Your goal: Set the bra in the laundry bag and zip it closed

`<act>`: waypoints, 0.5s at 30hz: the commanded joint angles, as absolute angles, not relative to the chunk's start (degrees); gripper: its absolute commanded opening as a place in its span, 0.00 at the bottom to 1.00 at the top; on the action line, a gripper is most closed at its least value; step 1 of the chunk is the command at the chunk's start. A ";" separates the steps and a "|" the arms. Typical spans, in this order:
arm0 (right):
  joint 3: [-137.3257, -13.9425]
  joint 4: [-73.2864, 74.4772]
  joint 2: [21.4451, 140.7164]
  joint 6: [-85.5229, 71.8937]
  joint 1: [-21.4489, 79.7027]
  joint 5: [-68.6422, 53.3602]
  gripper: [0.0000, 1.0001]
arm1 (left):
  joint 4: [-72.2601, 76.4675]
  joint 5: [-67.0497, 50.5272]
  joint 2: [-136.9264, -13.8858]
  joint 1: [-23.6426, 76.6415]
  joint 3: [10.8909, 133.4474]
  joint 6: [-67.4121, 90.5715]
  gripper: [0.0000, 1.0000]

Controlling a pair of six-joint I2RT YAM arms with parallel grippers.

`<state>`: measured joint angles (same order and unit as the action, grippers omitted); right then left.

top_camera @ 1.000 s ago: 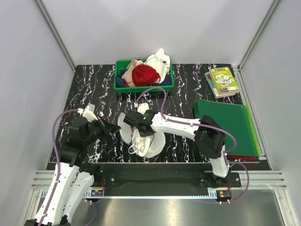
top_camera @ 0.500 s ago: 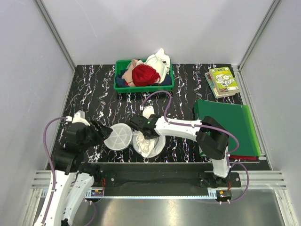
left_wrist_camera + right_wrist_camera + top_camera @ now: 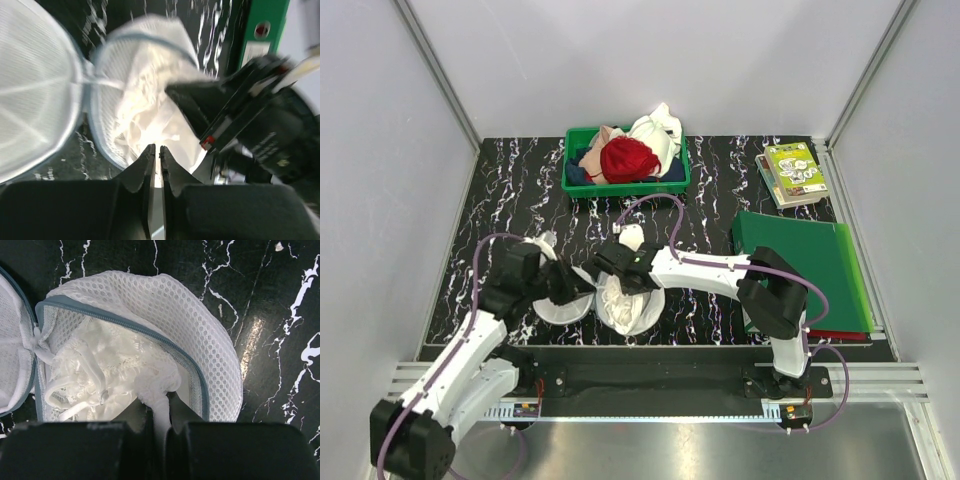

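The laundry bag (image 3: 646,316) lies open on the black table, its lid half (image 3: 558,310) flat to the left. The white bra (image 3: 622,300) is bunched inside the right half. In the right wrist view the grey-zipped mesh wall (image 3: 200,330) curves round the bra (image 3: 100,370), and my right gripper (image 3: 159,407) is shut on a fold of the bra's fabric. My left gripper (image 3: 582,288) hovers over the seam between the halves. Its jaws (image 3: 155,148) stand almost together with nothing seen between them, above the bag (image 3: 145,100).
A green bin (image 3: 570,170) of clothes with a red garment (image 3: 628,160) stands at the back. Green folders (image 3: 810,270) lie to the right, with a book (image 3: 793,172) beyond them. The right arm (image 3: 250,115) crosses close beside my left gripper.
The left gripper let go of the lid, which dropped flat to the left. It drew back, then swung right over the bag with jaws closing. The right gripper stayed on the bra.
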<state>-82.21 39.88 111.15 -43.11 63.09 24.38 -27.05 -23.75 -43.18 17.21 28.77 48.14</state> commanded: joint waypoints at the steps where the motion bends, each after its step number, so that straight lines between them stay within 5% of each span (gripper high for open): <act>1: -82.79 36.30 108.11 -42.19 62.67 22.33 0.10 | -11.88 -28.84 -49.29 23.19 29.44 51.24 0.10; 12: -81.83 35.86 104.94 -43.06 62.75 18.64 0.17 | -4.49 -17.59 -68.37 29.88 29.00 50.27 0.02; 15: -81.56 35.77 103.63 -43.51 62.67 15.83 0.32 | -3.08 -16.52 -72.24 29.97 29.18 50.27 0.02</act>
<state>-81.82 37.08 108.16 -42.65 62.89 19.29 -8.08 -20.69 -69.28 29.74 28.21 51.27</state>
